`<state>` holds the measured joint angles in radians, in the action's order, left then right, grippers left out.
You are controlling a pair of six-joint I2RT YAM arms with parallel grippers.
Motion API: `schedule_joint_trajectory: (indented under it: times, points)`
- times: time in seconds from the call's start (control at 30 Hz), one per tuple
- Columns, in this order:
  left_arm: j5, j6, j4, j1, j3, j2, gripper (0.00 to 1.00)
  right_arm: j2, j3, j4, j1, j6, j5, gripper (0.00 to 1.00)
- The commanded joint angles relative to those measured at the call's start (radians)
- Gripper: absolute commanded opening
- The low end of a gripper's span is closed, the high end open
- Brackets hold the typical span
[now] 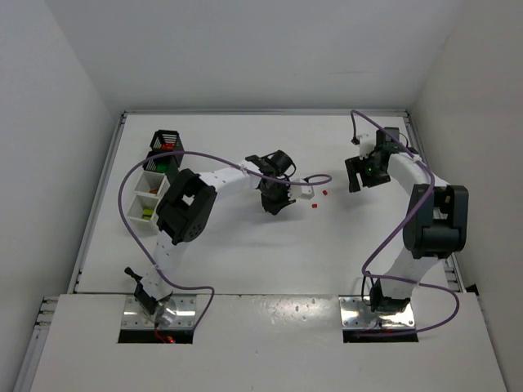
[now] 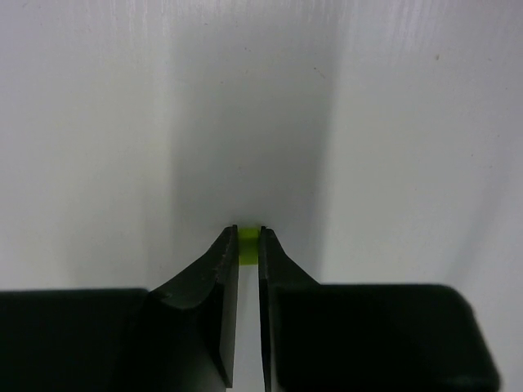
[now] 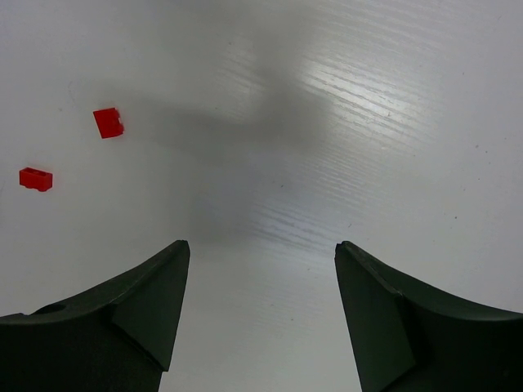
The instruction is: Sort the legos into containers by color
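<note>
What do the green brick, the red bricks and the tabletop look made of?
Green brick: likely plastic; bright, uniform colour.
Red bricks: likely hard plastic; crisp moulded edges, even colour.
Tabletop: white, semi-gloss, fine grain lines under glare; painted wood or laminate, unclear.

Yellow-green lego (image 2: 248, 245) sits clamped; two red legos (image 3: 108, 122) lie loose.

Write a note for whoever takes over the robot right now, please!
Left gripper: shut on a yellow-green lego, near the middle of the table.
Right gripper: open, empty, above bare table.
Two red legos lie loose on the table between the two grippers.
Containers: a row along the table's left edge, with some coloured pieces already inside.
Left to do: drop the yellow-green one in its bin, then probably collect the two reds.
</note>
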<state>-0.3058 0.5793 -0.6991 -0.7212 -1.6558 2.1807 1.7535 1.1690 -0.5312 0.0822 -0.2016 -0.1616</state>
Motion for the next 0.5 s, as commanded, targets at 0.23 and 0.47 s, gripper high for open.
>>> schedule_joint_trajectory:
  times: [0.23,0.47]
  points:
    - [-0.036,-0.048,0.000,0.043,0.014,-0.099,0.00,0.014,0.038,0.022,-0.018,0.002,-0.044,0.72]
    - [-0.046,-0.185,0.000,0.155,0.037,-0.347,0.00,0.046,0.093,0.022,-0.027,0.002,-0.090,0.72]
